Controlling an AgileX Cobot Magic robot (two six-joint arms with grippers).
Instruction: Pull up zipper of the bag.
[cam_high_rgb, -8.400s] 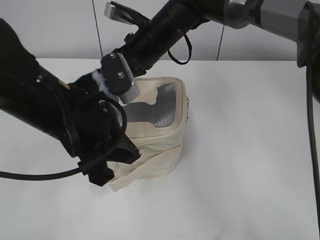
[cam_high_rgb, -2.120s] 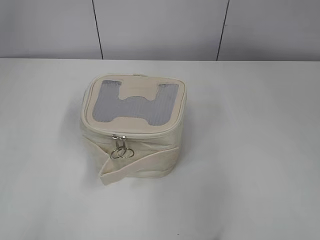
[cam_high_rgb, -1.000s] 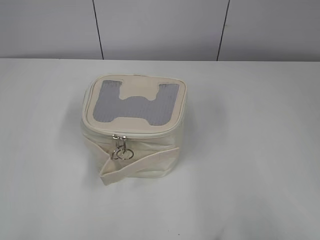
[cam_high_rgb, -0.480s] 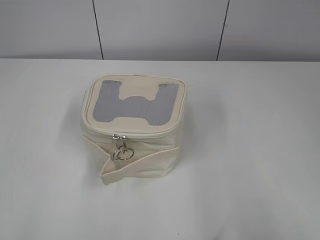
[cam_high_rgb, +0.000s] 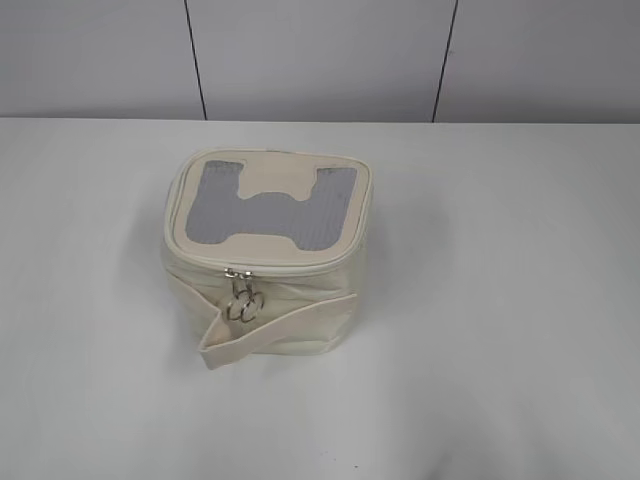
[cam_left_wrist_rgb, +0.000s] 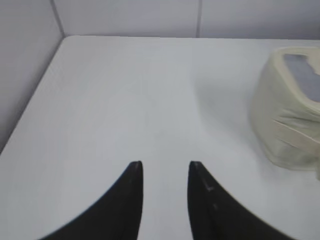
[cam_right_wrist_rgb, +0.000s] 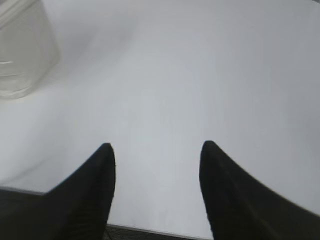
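Note:
The cream bag (cam_high_rgb: 262, 255) stands alone on the white table, its grey mesh top with the bone-shaped patch facing up. The zipper (cam_high_rgb: 262, 269) runs round the lid edge and looks closed; its two silver sliders with ring pulls (cam_high_rgb: 242, 298) hang together at the near front. The cream strap (cam_high_rgb: 275, 328) lies across the bag's front. Neither arm shows in the exterior view. My left gripper (cam_left_wrist_rgb: 165, 165) is open and empty over bare table, with the bag (cam_left_wrist_rgb: 285, 110) far to its right. My right gripper (cam_right_wrist_rgb: 157, 147) is open and empty, with the bag (cam_right_wrist_rgb: 22, 45) far at upper left.
The white table (cam_high_rgb: 500, 300) stretches all round the bag. A grey panelled wall (cam_high_rgb: 320, 60) stands behind the table's back edge. The table's near edge (cam_right_wrist_rgb: 150, 232) shows just below my right gripper.
Both arms, which were on the bag several seconds ago, have left the exterior view. Over the last second the bag stays put; only the ring pulls have swung slightly.

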